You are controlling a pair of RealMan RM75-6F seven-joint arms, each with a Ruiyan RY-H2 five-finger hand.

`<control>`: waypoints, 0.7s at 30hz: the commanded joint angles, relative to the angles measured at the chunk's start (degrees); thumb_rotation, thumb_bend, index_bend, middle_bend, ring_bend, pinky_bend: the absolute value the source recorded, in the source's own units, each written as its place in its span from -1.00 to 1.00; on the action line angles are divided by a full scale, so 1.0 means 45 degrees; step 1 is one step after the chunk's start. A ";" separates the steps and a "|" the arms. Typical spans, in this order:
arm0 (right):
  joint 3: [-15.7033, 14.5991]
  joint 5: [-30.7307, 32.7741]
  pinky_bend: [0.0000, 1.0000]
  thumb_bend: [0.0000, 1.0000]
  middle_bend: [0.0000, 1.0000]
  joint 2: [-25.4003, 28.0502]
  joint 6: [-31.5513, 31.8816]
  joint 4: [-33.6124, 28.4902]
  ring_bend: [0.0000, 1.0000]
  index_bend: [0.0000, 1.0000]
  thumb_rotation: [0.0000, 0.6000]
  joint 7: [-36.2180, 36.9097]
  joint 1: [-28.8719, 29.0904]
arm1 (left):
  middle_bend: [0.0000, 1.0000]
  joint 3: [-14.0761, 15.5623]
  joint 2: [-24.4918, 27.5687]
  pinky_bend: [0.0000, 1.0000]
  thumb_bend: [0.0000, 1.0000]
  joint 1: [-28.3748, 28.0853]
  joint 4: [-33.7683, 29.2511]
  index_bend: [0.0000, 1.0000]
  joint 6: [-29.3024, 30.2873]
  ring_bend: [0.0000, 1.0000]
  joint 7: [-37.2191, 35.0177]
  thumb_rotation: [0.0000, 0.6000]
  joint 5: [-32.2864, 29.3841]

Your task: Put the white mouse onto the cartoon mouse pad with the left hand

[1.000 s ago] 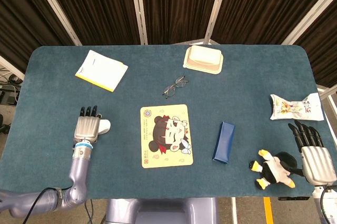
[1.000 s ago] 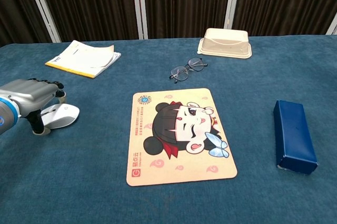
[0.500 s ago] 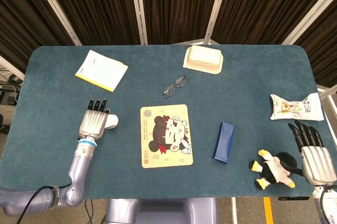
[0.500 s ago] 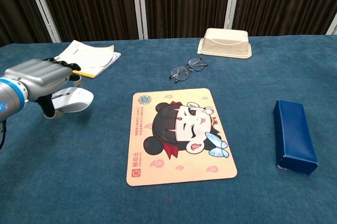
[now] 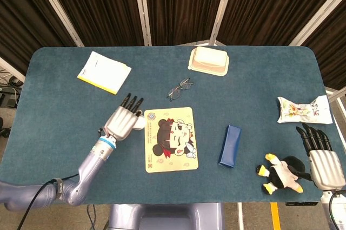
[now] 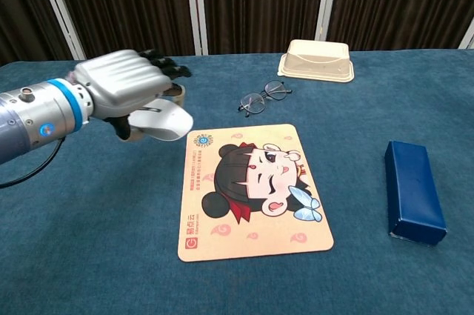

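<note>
My left hand (image 5: 124, 121) (image 6: 126, 89) holds the white mouse (image 6: 164, 121) (image 5: 139, 123) from above, lifted off the table. It hangs just left of the cartoon mouse pad (image 5: 170, 138) (image 6: 250, 187), near the pad's far left corner. The pad lies flat at the table's middle, with a cartoon girl printed on it. My right hand (image 5: 321, 154) hovers above the table's right front edge, fingers stretched out and holding nothing, next to a penguin plush (image 5: 281, 173).
Glasses (image 5: 179, 89) (image 6: 264, 96) lie just beyond the pad. A yellow-edged notebook (image 5: 104, 72) (image 6: 117, 81) is at the back left, a beige lidded box (image 5: 208, 60) (image 6: 316, 59) at the back. A blue case (image 5: 230, 145) (image 6: 413, 190) lies right of the pad, a snack bag (image 5: 304, 109) further right.
My left hand has lifted the white mouse and carried it right and away from me, from the table's left side up to the pad's left edge. The right hand has not moved.
</note>
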 commanded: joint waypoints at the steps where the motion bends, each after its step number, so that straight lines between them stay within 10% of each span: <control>1: 0.0003 0.0006 -1.00 -0.87 -1.00 -0.0004 0.0001 0.0002 -1.00 -1.00 1.00 -0.0006 0.0001 | -1.00 0.0517 -0.0100 -1.00 -0.08 -0.0836 0.1099 0.01 -0.1083 -1.00 -0.1248 1.00 0.2160; 21: 0.0026 0.0087 -1.00 -0.88 -1.00 0.0032 -0.0127 -0.0045 -1.00 -1.00 1.00 0.0002 0.0059 | -1.00 0.2842 -0.2171 -1.00 -0.08 -0.3152 0.7516 0.02 -0.1034 -1.00 -0.7525 1.00 0.9512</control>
